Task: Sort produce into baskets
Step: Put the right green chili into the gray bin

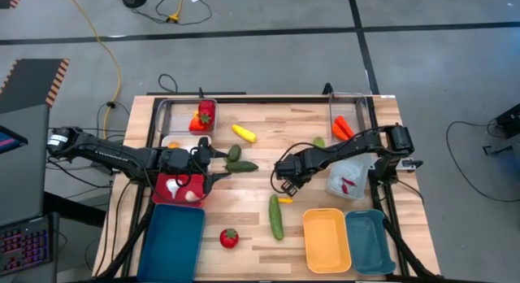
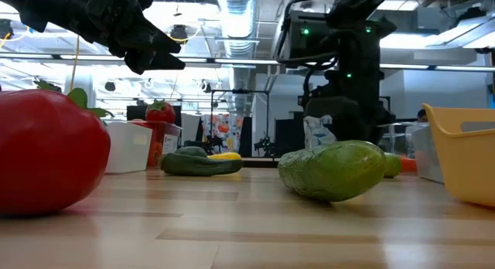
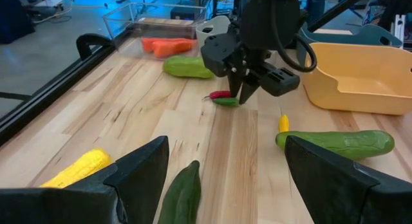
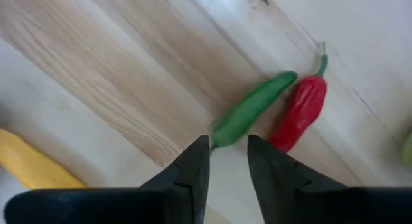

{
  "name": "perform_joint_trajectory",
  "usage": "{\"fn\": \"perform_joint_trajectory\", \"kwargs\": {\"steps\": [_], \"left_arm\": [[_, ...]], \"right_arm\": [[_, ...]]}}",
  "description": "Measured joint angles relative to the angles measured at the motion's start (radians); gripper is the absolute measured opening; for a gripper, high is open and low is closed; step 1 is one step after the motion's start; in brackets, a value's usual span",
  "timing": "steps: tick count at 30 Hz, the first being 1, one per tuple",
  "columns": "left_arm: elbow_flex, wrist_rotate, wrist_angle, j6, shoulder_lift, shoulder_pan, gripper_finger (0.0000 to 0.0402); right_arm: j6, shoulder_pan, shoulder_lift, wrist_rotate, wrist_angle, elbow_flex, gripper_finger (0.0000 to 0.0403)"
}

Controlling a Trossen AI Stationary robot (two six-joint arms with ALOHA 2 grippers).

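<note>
Two claws — right claw point(image 4: 228, 161) narrowly parted over green chilli point(image 4: 251, 109), left claw point(image 3: 225, 179) open, empty.

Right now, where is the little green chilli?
The green chilli lies on the wooden table near its middle, beside a red chilli, right under the right gripper, which is low over it.

A pale wooden desk point(image 1: 252, 165) carries everything. Directly beneath the right gripper point(image 4: 228, 153) lie a green chilli point(image 4: 251, 109) and a red chilli point(image 4: 300, 111), touching side by side. Just beside the gripper lies a small yellow chilli point(image 3: 283, 123), then a long cucumber point(image 3: 336, 143). Farther off sit an orange-yellow basket point(image 1: 326, 239), a teal basket point(image 1: 370, 241) and a tomato point(image 1: 229, 237).
</note>
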Motion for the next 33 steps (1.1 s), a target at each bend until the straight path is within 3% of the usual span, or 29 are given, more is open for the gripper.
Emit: {"fn": "perform_joint_trajectory", "kwargs": {"steps": [15, 33], "left_arm": [[0.000, 0.000, 0.000, 0.000, 0.000, 0.000, 0.0297], [0.000, 0.000, 0.000, 0.000, 0.000, 0.000, 0.0297]], "right_arm": [[-0.006, 0.000, 0.000, 0.019, 0.005, 0.000, 0.0083], [-0.011, -0.019, 0.000, 0.012, 0.015, 0.000, 0.0082]]}}
